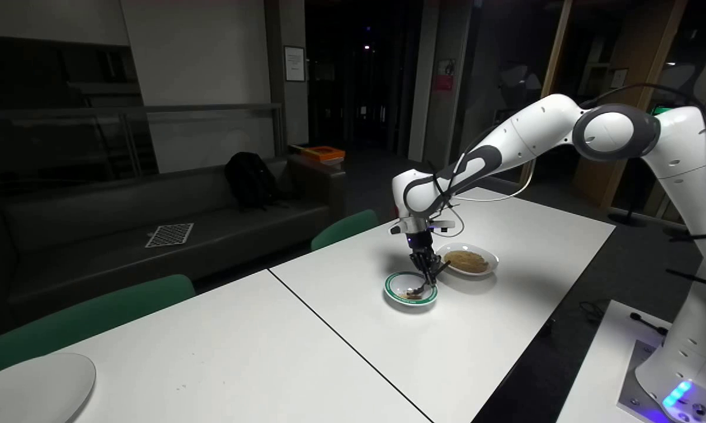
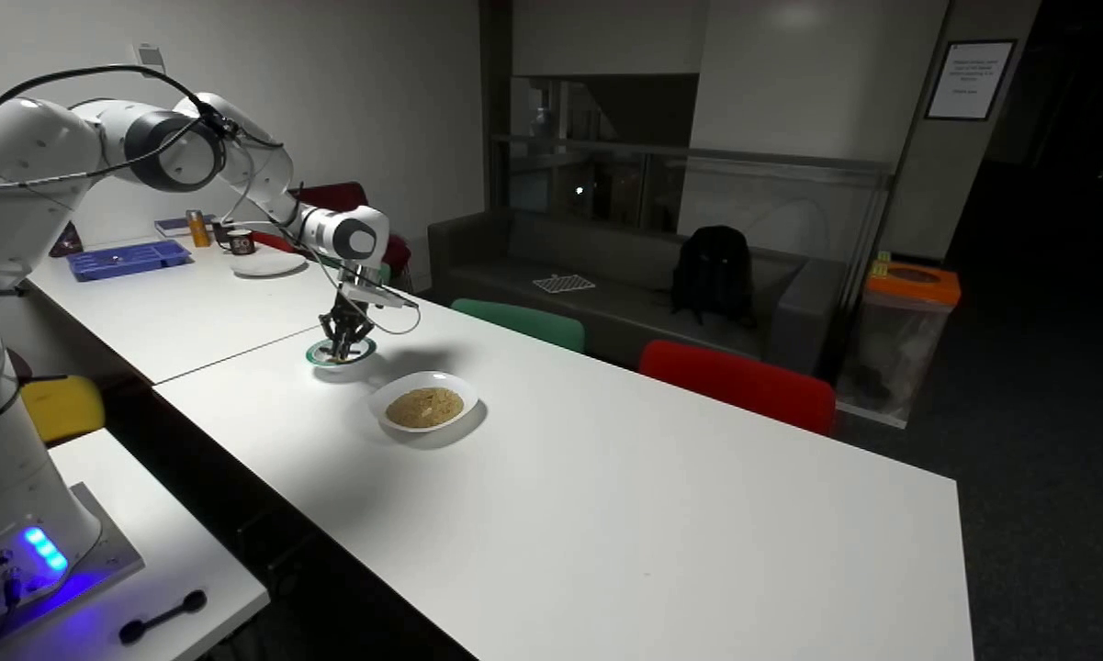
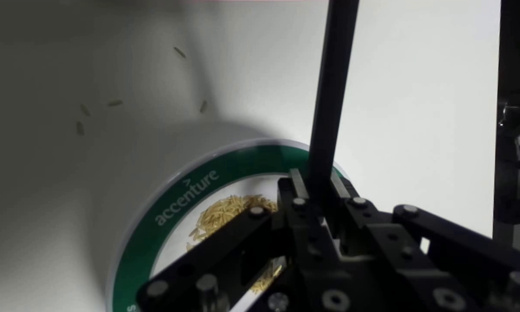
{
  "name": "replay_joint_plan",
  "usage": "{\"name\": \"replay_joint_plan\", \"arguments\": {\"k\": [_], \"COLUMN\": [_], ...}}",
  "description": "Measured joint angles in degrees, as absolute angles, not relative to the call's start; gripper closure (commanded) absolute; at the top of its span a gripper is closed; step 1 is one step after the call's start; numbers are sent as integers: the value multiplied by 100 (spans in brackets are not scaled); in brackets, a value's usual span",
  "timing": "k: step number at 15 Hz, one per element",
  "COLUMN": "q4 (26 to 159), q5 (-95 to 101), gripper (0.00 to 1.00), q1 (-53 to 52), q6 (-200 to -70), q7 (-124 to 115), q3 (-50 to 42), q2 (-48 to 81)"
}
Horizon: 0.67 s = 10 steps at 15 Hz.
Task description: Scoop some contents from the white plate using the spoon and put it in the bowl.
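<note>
Spoon (image 3: 335,86): dark and slim, in the hand (image 3: 319,180); its handle slants up past the fingertips (image 3: 298,184), and in an exterior view I see a dark end dipping inside the bowl (image 3: 260,158).
Hand: closed on the spoon's handle, a finger at each side, above the bowl's rim.
Bowl: right under the hand, upright on the desk (image 2: 606,514), with a green rim marked "accenture".
Grain heap (image 3: 225,212): tan, inside the bowl, below the hand; whether the spoon touches it I can't tell.
White plate (image 2: 436,377): beside the hand, near the bowl yet apart from it.
Contents (image 2: 413,408): a wide tan patch in the middle of the white plate.
Stray grains (image 3: 114,103): a few on the desk, just outside the bowl, near the hand.
Arm (image 1: 520,135): white, bent down to the hand from above.
Blue tray (image 2: 129,262): farther along the desk, well apart from the hand, a mug (image 2: 241,241) and a pale round dish (image 2: 268,265) near it.
Sofa (image 1: 123,202): past the desk's edge, well away from the hand, a black backpack (image 2: 714,266) on it.
</note>
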State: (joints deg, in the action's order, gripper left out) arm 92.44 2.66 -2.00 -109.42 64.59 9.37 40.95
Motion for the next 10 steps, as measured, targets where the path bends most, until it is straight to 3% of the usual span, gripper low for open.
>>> {"name": "replay_joint_plan", "arguments": {"k": [10], "q4": [9244], "q5": [266], "gripper": [97], "q1": [-138], "q6": [-11092], "q7": [6459], "q3": [936], "q2": [4091]}}
